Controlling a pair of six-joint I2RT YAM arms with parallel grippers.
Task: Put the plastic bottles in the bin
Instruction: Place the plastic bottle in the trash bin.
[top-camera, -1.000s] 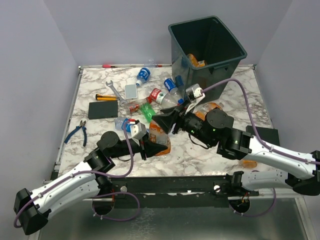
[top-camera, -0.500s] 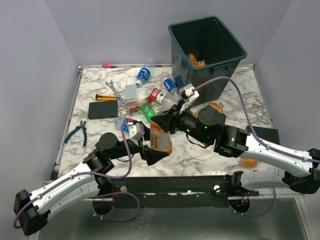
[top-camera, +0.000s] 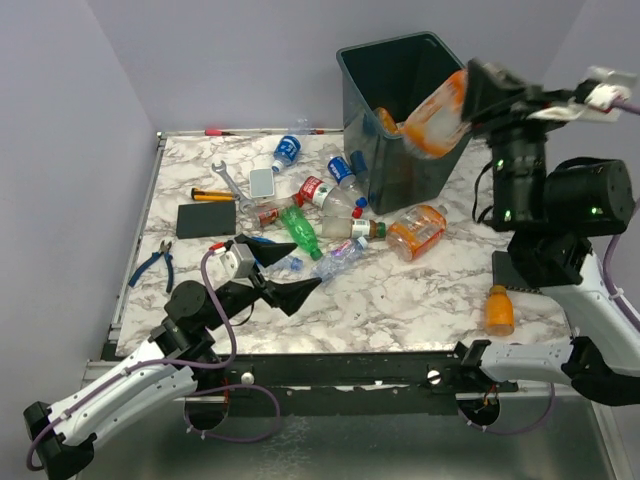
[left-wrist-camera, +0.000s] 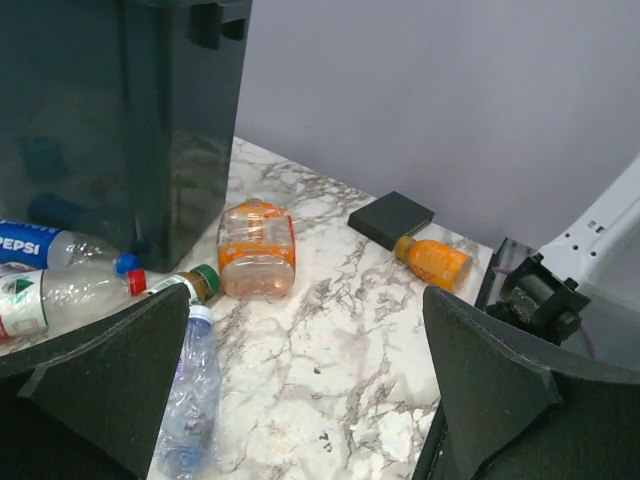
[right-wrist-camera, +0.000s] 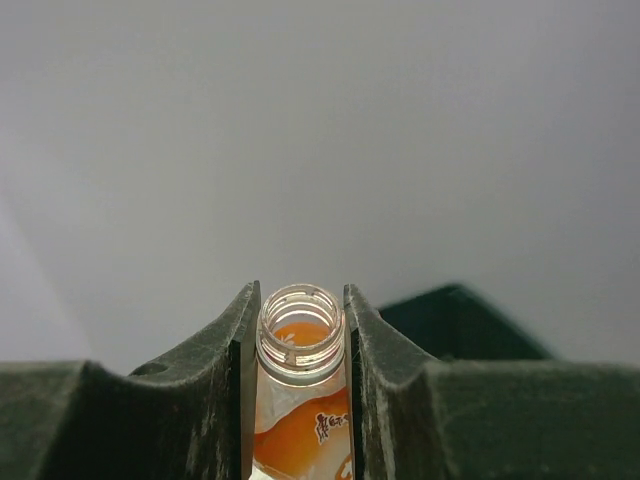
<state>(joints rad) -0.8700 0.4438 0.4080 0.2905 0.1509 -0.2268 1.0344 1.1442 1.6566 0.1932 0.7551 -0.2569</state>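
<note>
My right gripper (top-camera: 470, 92) is raised high and shut on the open neck of an orange-labelled plastic bottle (top-camera: 438, 112), which hangs tilted over the bin (top-camera: 415, 50). In the right wrist view the capless neck (right-wrist-camera: 300, 335) sits pinched between both fingers. Another orange bottle (top-camera: 392, 122) lies inside the bin. My left gripper (top-camera: 275, 270) is open and empty, well above the table's front left. Ahead of it lie a clear bottle (left-wrist-camera: 190, 390), a squat orange bottle (left-wrist-camera: 257, 250) and a small orange bottle (left-wrist-camera: 435, 262). Several more bottles, one green (top-camera: 300, 232), lie left of the bin.
A wrench (top-camera: 228, 180), pliers (top-camera: 155, 262), an orange-handled tool (top-camera: 212, 195), a black slab (top-camera: 206, 219) and a grey slab (top-camera: 261, 182) lie at the table's left. A black block (left-wrist-camera: 390, 220) sits near the right edge.
My left gripper opened, let go of the orange bottle and drew back to the left. My right gripper shut on its neck and lifted it up over the bin.
</note>
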